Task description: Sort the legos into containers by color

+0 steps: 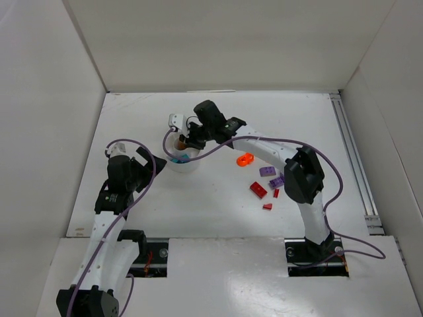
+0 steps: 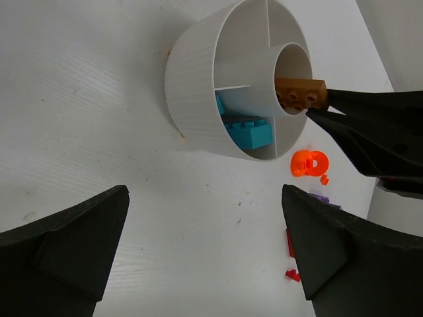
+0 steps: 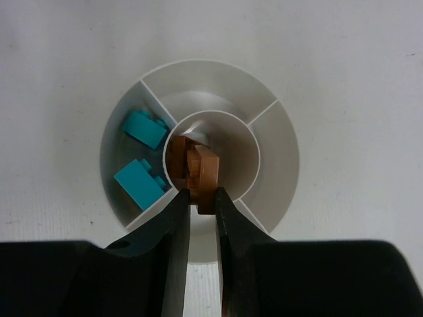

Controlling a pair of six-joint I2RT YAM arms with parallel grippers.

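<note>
Right gripper: nearly closed, its fingers clamped on a brown brick with only the brick's thickness between them. The brick is held on edge above the mouth of the central hub of the white divided dish. The left wrist view shows the brick's studded face level with the hub's rim. A second brown shape shows inside the hub just left of the held brick; I cannot tell whether it is a separate piece.

Two teal bricks lie in the dish's near wedge compartment. The other wedges in view hold nothing.

Left gripper: wide open and holding nothing, above the bare table near and left of the dish.

Loose on the table, right of the dish and apart from it: orange ring, two purple bricks nearer, then three red pieces nearest.
</note>
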